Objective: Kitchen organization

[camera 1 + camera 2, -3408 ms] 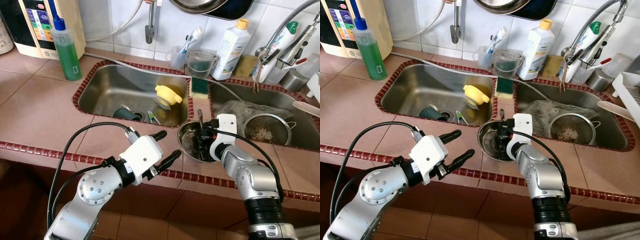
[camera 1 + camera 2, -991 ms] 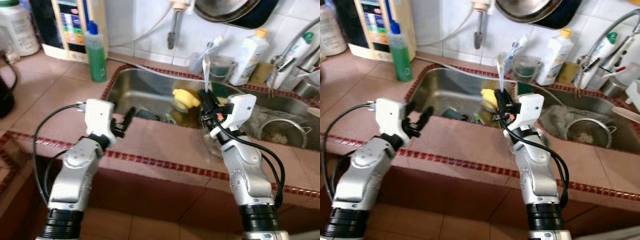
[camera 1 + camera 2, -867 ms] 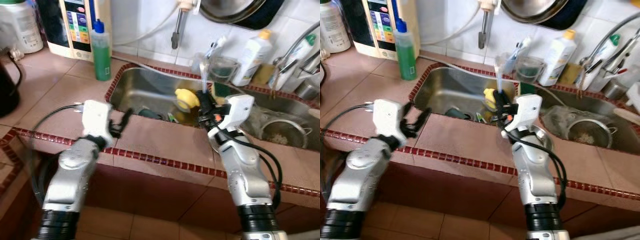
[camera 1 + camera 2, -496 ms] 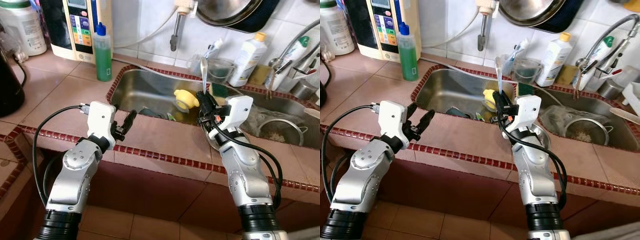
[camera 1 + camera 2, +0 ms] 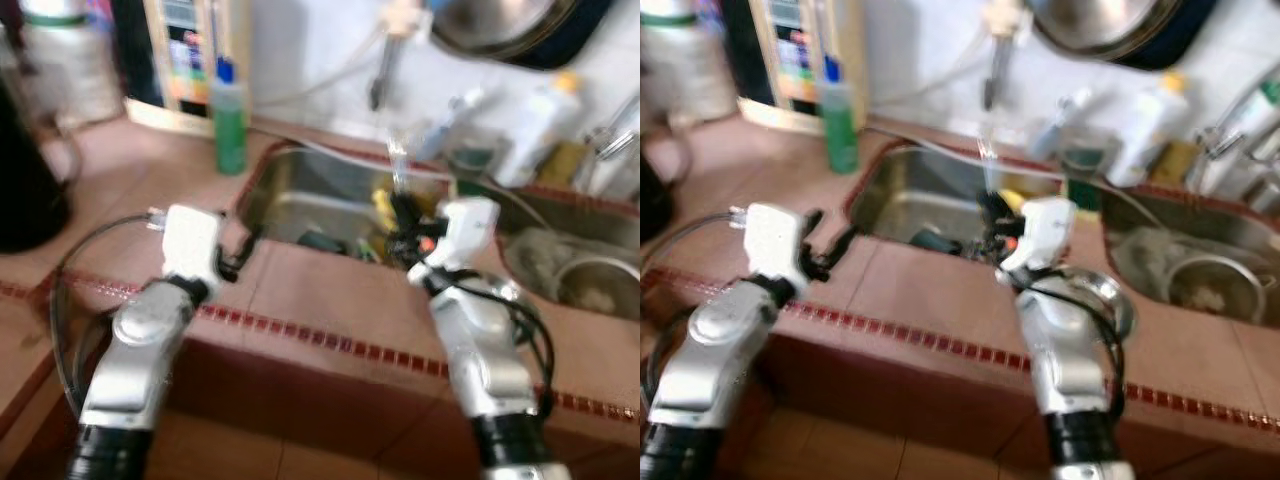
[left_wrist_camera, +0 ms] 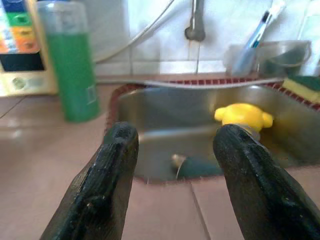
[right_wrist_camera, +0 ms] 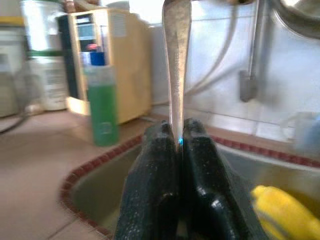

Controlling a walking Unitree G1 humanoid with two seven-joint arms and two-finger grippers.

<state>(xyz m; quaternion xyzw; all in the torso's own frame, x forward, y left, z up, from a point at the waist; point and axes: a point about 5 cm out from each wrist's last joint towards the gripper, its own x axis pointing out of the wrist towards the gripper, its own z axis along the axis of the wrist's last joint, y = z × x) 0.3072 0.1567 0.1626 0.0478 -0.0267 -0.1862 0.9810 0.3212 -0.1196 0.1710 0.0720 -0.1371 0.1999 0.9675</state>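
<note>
Grippers: two. The left gripper (image 6: 172, 150), fingers spread wide and holding nothing, hovers over the counter's front edge; the right gripper (image 7: 177, 145), pinched tight on a spoon (image 7: 176, 65), is raised over the near rim of the left sink (image 5: 330, 205).
Spoon: one, metal, upright, handle gripped.
Sinks: two steel basins, side by side.
Bottles: one green bottle (image 6: 70, 65) at the sink's far left corner; one white bottle (image 5: 1145, 125) at the wall.
Yellow item (image 6: 244, 116): one, in the left sink.
Bowl (image 5: 1105, 295): one, steel, just behind the right arm.
Surface: brown tiled counter (image 5: 130, 200), red trim, white tiled wall.

A bottle (image 5: 230, 118) stands on the counter (image 5: 120, 200) left of the sink (image 5: 330, 195).
</note>
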